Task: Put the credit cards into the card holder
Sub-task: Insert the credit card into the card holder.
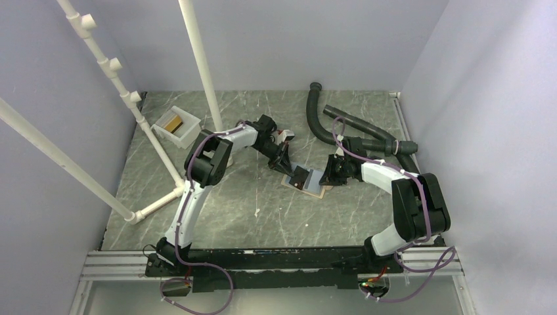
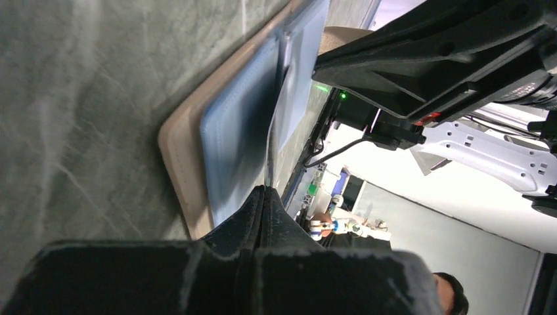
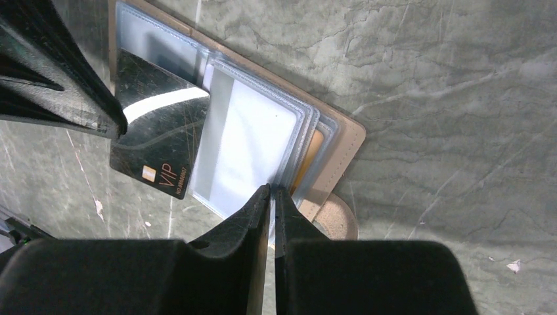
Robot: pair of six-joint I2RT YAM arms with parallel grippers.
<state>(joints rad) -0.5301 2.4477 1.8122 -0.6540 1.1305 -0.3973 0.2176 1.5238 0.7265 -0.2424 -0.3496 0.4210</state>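
fingers pinched on both sides, black card at the sleeve mouth

right hand up close, fingers closed down on the edge of a clear sleeve and pinching it. under it the card holder lies open and flat on the table, tan rim showing, right in the middle between the two arms. opposite sits the left hand, jaws fully together on the black card. it's gripped by one edge, and the rest lies across the holder's other leaf, skewed to the sleeves. as far as i can see it's not yet inside any pocket.

how will it handle? the card looks thin, stiff, light and glossy. it should slide well, but it could pivot in the pinch. a hold on the short edge, square to the pocket, looks safer. the sleeve is soft, floppy film, so take it near its open edge and gently, or it may buckle.

off to the left, a white tray holds what looks like a golden-brown card, waiting its turn.
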